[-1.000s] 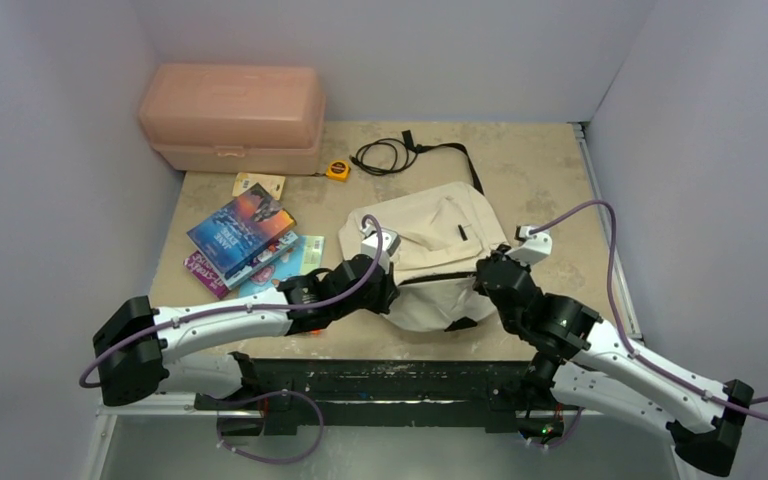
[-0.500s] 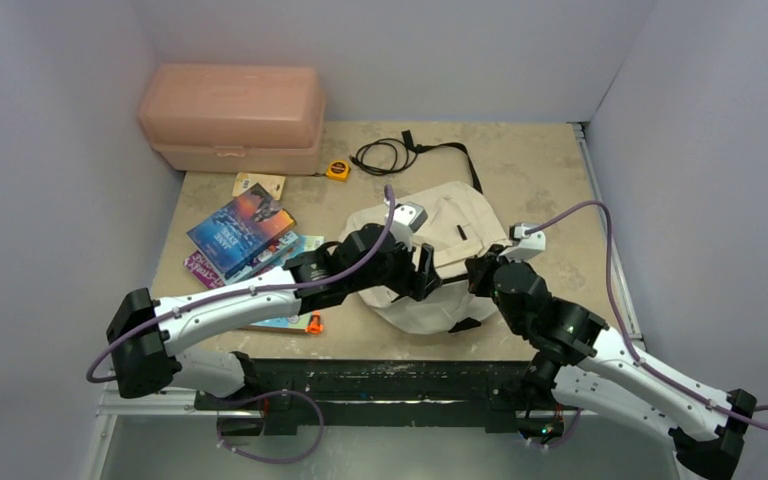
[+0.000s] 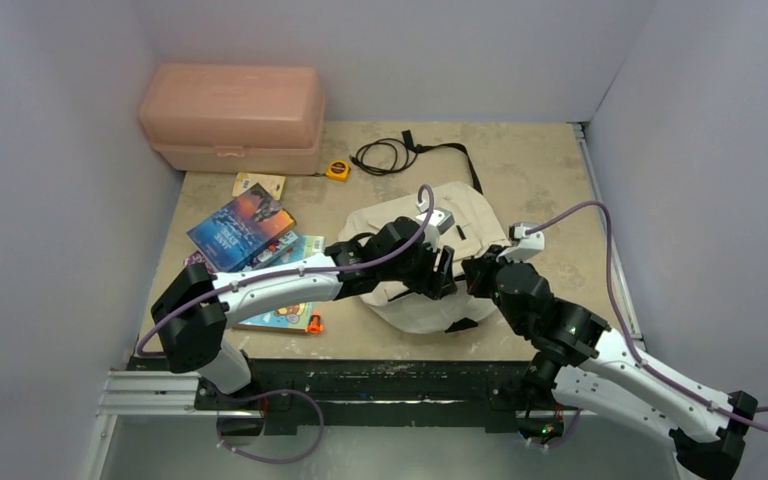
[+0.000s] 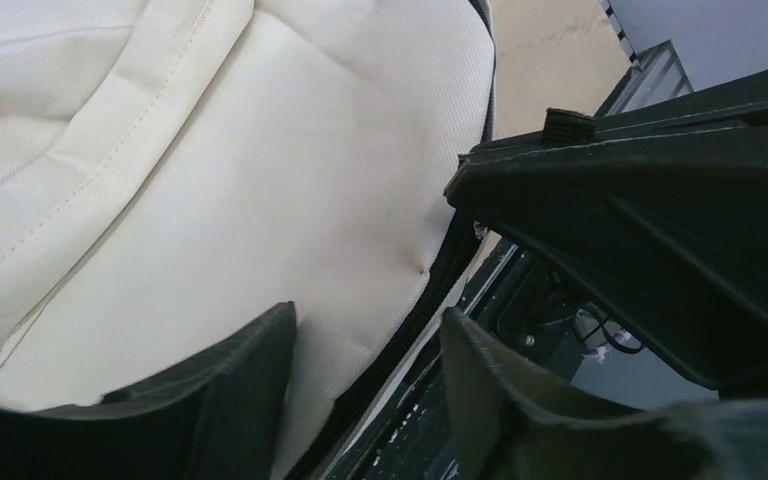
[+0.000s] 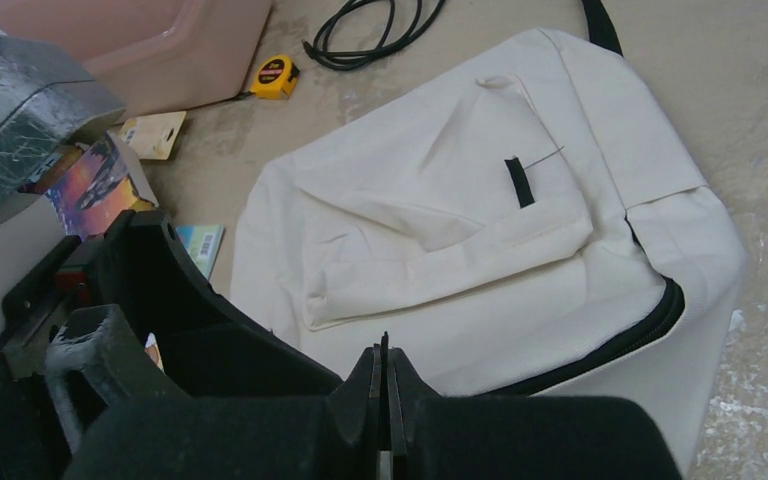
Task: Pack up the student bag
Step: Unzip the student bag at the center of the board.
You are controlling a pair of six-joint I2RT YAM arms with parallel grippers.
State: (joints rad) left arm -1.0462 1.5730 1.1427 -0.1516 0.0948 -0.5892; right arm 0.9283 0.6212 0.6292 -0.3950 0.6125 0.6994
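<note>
Left hand (image 3: 447, 271) has swung over the student bag (image 3: 470, 214); books' (image 3: 241, 231) titles illegible.

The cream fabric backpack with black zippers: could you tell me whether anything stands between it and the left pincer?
Nothing visible does. The left pincer hangs open directly over the cream fabric backpack, by its black zipper; the shut right pincer sits alongside, not between.

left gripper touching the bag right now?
Cannot tell. Left wrist view: the left gripper stands open over the student bag at its zipper edge, neither contact nor gap plainly visible; top view hides it.
</note>
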